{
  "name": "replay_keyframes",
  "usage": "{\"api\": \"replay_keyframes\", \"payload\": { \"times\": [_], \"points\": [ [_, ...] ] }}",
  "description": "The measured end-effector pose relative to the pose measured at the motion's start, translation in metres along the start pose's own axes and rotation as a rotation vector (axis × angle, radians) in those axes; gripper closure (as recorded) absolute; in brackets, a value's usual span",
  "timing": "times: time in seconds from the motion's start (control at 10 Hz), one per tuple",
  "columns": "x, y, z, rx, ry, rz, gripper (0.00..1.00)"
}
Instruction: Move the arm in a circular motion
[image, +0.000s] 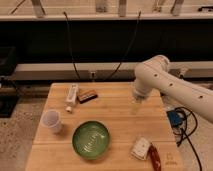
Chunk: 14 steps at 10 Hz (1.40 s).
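Observation:
The arm (172, 85) is large and white, made of thick tubular segments with small dark holes. It comes in from the right and bends down at a rounded joint (150, 75). Its slim pale-yellowish gripper (135, 106) hangs just above the right middle of the wooden table (112, 112). It holds nothing that I can see. It is to the right of the dark box and above and right of the green bowl.
On the table are a white tube (72, 95), a dark box (87, 95), a white cup (52, 121), a green bowl (91, 139), a white packet (141, 148) and a red item (154, 158). Black cables (70, 45) hang behind. A blue device (175, 118) sits off the right edge.

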Motion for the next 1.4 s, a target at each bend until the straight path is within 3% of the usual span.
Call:
{"api": "replay_keyframes", "payload": {
  "times": [1.4],
  "points": [
    [0.0006, -0.0025, 0.0007, -0.007, 0.000, -0.011, 0.20]
  ]
}}
